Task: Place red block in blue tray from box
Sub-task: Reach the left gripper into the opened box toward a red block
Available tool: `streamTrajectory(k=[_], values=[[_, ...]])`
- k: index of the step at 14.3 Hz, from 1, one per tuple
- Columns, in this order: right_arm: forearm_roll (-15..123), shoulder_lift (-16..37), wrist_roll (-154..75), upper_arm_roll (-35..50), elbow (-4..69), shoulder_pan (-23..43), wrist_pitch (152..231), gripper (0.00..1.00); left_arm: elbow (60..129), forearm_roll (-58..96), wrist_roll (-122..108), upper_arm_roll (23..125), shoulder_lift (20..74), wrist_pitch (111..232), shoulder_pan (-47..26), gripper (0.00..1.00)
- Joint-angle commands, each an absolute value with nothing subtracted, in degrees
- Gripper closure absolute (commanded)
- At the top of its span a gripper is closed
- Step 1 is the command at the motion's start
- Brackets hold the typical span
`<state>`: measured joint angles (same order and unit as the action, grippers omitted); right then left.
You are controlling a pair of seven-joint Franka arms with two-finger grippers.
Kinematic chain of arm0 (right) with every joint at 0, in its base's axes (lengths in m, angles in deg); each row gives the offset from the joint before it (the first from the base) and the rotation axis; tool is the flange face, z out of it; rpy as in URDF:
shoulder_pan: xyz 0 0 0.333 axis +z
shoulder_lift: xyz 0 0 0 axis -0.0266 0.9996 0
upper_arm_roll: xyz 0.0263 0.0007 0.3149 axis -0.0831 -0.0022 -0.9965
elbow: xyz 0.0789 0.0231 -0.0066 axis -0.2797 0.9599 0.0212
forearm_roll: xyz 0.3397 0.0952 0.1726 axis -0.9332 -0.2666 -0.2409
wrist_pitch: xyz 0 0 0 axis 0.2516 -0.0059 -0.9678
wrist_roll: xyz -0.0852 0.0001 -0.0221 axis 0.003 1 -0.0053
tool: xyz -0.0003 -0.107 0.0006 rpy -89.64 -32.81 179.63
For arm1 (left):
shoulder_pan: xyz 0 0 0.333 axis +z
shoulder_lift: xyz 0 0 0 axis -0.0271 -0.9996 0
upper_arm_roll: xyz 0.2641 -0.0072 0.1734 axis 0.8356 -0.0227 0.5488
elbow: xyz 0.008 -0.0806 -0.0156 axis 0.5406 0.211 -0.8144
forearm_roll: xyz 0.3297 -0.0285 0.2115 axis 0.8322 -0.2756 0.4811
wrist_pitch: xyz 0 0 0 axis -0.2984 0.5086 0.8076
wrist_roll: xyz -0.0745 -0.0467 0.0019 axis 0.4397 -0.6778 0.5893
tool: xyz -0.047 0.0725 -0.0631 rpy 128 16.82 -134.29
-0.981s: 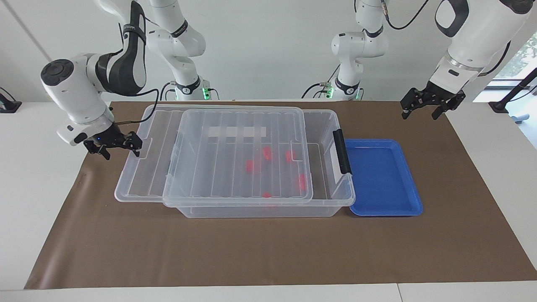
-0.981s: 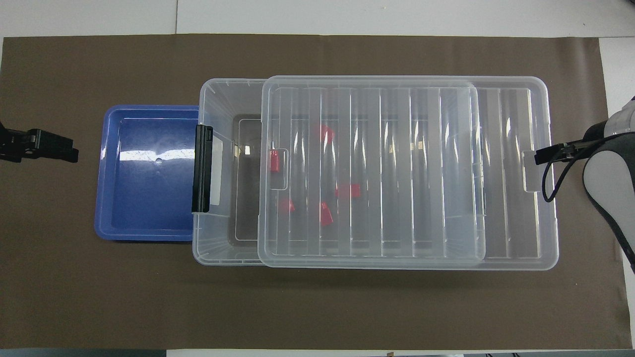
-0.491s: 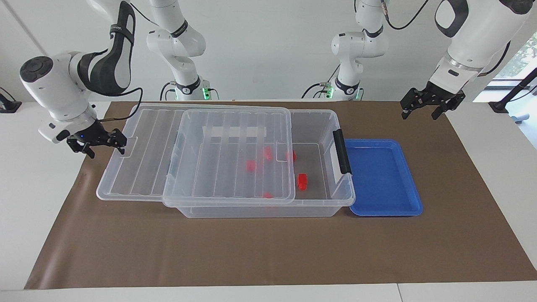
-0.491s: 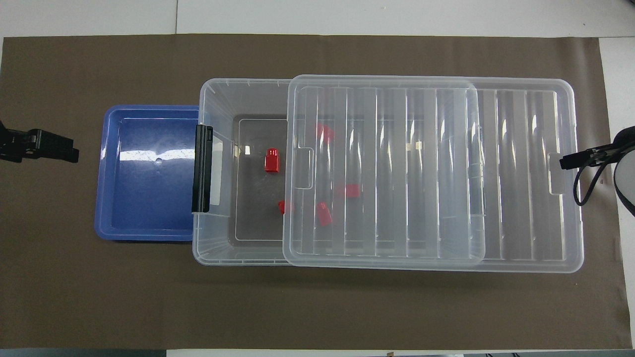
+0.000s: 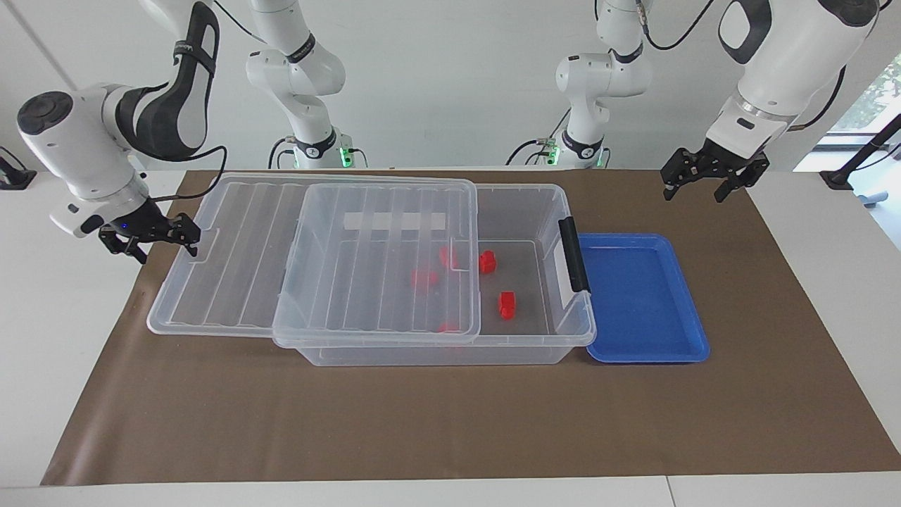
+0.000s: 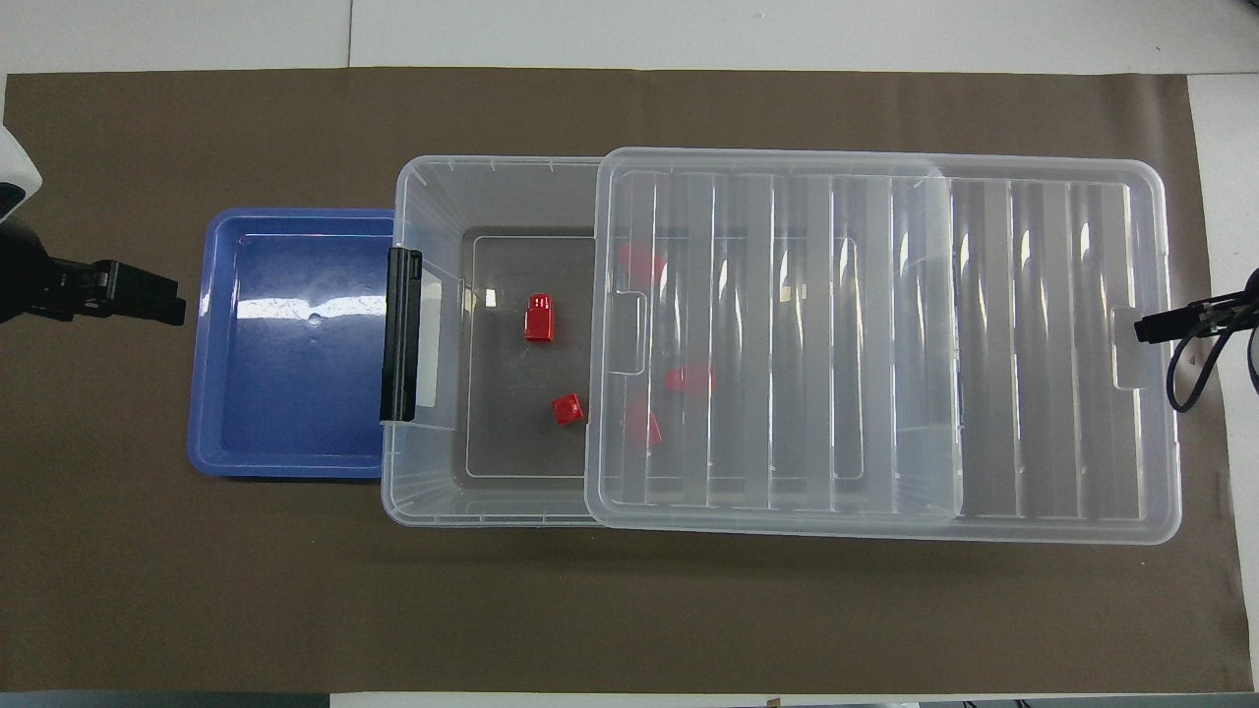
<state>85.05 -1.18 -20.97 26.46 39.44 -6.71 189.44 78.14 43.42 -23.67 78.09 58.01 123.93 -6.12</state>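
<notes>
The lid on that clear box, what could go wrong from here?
The lid hangs well past the box at the right arm's end, so it might tip off. It covers three red blocks; only two lie uncovered. The right gripper is at the lid's edge; the left gripper hangs near the blue tray.

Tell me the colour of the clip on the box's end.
Black clip; overhead view shows it best.

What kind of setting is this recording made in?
Probably a robotics lab. Several white robot arms are mounted along a white table covered with a brown mat, holding only a clear box and a blue tray.
</notes>
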Motion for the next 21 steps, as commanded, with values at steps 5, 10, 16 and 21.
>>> streamTrajectory(k=[5, 10, 16, 21], values=[[84.4, -1.6, -16.5, 27.5, 40.1, -7.5, 190.6, 0.0, 81.9, 43.2, -12.6, 78.3, 58.5, 131.1, -18.1, 0.0], [84.4, -1.5, -14.9, 27.9, 39.5, -7.5, 190.6, 0.0, 84.5, 43.2, -4.4, 78.3, 56.2, 137.9, -25.8, 0.0], [84.4, -1.4, -14.9, 28.4, 39.4, -7.5, 190.6, 0.0, 86.3, 43.2, 1.2, 78.3, 48.6, 148.3, -30.4, 0.0], [84.4, -1.4, -14.2, 28.6, 39.2, -7.5, 190.6, 0.0, 87.8, 43.2, 1.3, 78.3, 43.8, 154.7, -31.0, 0.0]])
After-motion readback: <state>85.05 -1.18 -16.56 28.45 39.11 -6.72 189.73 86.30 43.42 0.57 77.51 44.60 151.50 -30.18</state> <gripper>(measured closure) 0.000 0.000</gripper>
